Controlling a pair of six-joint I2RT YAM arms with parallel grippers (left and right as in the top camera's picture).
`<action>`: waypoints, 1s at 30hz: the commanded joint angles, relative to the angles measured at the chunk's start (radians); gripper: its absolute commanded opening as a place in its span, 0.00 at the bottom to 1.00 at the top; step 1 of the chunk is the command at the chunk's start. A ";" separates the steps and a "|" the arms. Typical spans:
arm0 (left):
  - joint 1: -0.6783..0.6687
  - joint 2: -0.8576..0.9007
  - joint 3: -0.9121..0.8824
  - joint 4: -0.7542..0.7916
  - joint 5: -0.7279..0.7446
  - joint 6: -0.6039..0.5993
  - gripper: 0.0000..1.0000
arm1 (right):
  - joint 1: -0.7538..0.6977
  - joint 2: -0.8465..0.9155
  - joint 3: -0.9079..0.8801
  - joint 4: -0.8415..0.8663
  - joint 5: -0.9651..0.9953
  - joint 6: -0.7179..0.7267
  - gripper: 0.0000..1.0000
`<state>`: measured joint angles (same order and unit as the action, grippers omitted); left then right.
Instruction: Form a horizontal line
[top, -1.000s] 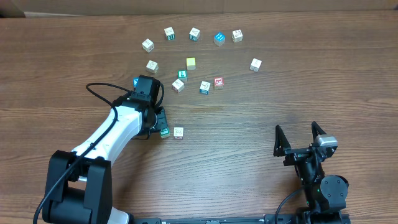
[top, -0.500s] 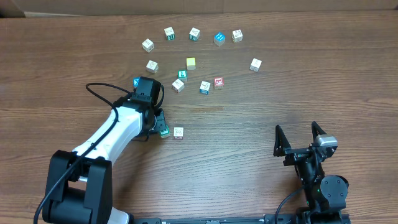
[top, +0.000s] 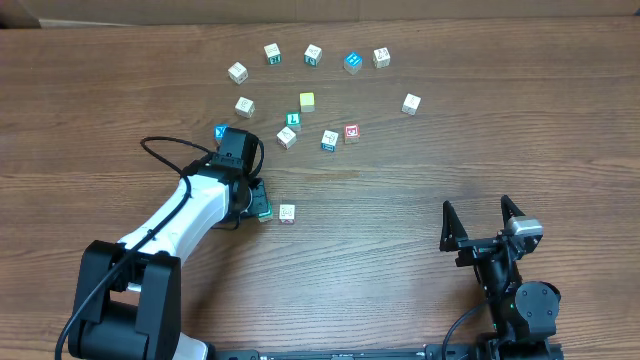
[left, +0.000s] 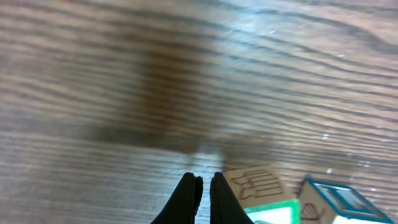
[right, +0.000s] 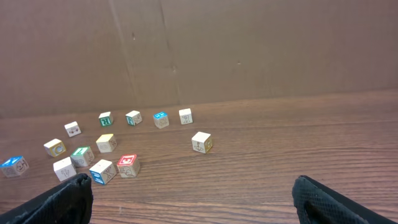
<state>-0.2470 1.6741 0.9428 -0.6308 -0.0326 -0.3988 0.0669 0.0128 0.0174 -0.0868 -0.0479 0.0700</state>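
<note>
Horizontal line (top: 285, 212) stands half-built at best: two of its four cubes lie low of centre on the table (top: 400, 260), and the other two are in the scatter toward the far edge. Left arm (top: 190, 210) reaches from the near left corner to the row's left end. Right arm (top: 510, 275) sits folded at the near right, well apart from every cube. Right gripper (top: 477, 208) has its jaws spread wide and carries nothing. Left gripper (top: 257, 203) has its jaws pressed together with nothing between them. In the wrist view its fingertips (left: 189, 194) are low over the wood, just beside the green cube (top: 264, 211); contact cannot be confirmed. White cube (top: 287, 213) lies just right of the green one, roughly level, with a narrow gap between. Green "L" cube (top: 293, 120) and red-faced cube (top: 351, 131) lie unplaced, near the yellow cube (top: 307, 100). Blue cube (top: 221, 131) sits by the left arm's wrist. Assessment: the step in hand appears to be squaring the green cube at the row's left end with closed jaws. The next move calls for lifting clear, opening the jaws, taking the "L" cube and setting it right of the white cube on the same level, without disturbing the pair.
</note>
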 joint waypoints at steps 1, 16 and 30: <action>-0.005 0.008 -0.010 0.012 0.037 0.059 0.05 | 0.006 -0.010 -0.010 0.006 0.001 -0.008 1.00; -0.005 0.008 -0.010 0.026 0.078 0.117 0.04 | 0.006 -0.010 -0.010 0.006 0.001 -0.008 1.00; -0.005 0.008 -0.010 0.003 0.111 0.114 0.04 | 0.006 -0.010 -0.010 0.006 0.001 -0.008 1.00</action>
<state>-0.2470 1.6741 0.9428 -0.6231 0.0532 -0.3031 0.0669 0.0128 0.0174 -0.0872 -0.0479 0.0700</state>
